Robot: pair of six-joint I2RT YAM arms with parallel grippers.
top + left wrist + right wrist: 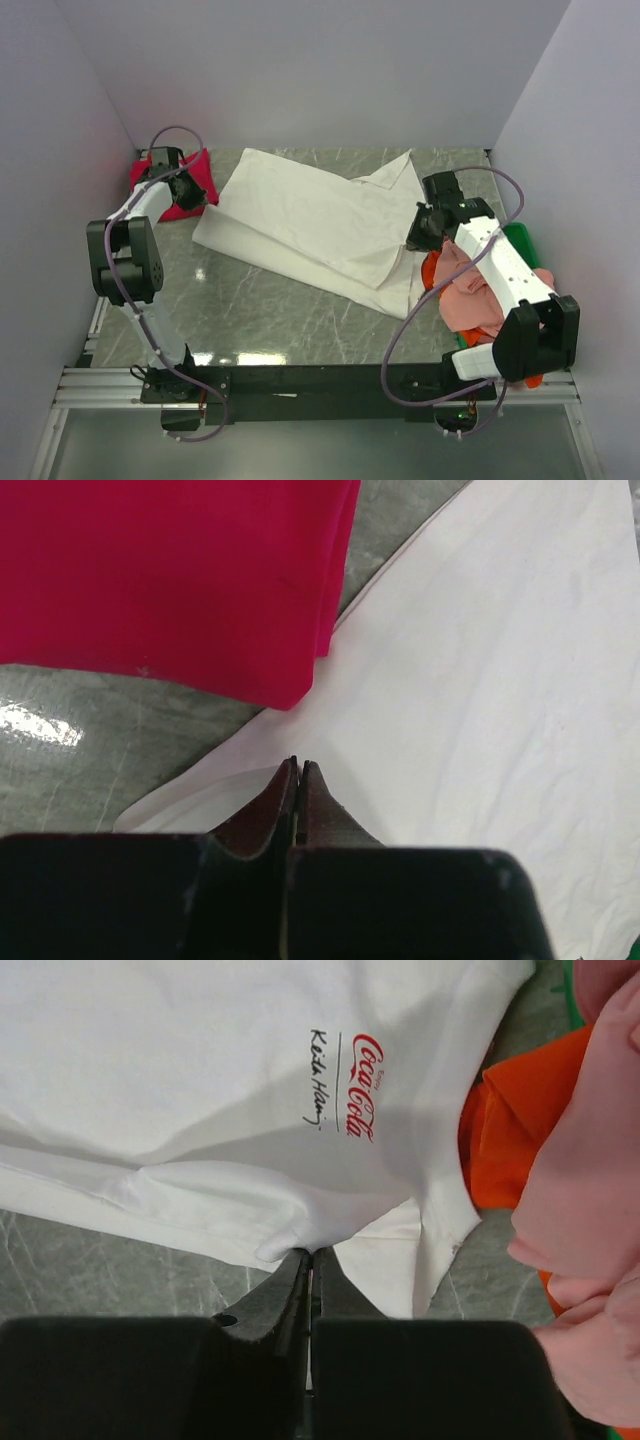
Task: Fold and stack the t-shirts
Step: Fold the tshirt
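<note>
Pucker of white shirt (pixel 200 1060) is clamped by right tool (pixel 310 1253); left tool (pixel 298 764) is closed on the shirt's edge. Edge should be drawn over evenly.

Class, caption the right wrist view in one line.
Jaws shut, the right gripper pinches the white t-shirt near its red logo; an orange t-shirt and a salmon-pink t-shirt lie beside it.

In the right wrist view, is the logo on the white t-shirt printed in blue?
No, the logo on the white t-shirt is red.
</note>
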